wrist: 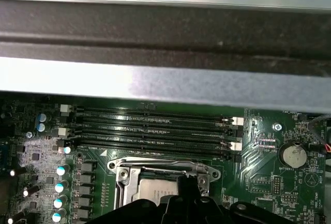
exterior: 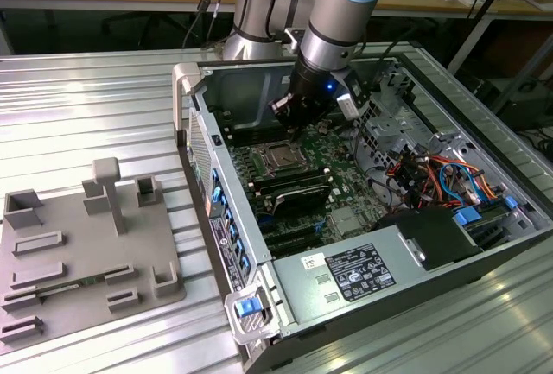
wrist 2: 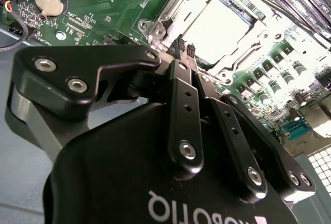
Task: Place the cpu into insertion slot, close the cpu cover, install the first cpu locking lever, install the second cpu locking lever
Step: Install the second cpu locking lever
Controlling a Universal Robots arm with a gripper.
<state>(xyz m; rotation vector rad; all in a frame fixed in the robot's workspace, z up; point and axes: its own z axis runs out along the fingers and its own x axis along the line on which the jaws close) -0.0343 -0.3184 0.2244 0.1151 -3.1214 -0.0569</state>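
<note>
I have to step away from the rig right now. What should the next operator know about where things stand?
Gripper: fingers shut together, holding nothing that can be seen, tips at the edge of the socket.
Cpu: already seated in the insertion slot on the green motherboard.
Cpu cover: looks closed down around the chip in both wrist views.
Left: both locking levers; whether either is latched cannot be told from here.

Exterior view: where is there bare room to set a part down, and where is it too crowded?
Free: the ribbed metal table beyond the grey fixture tray, and the strip between that tray and the computer case. Crowded: inside the case, where the gripper hangs over the insertion slot, with cables nearby.
</note>
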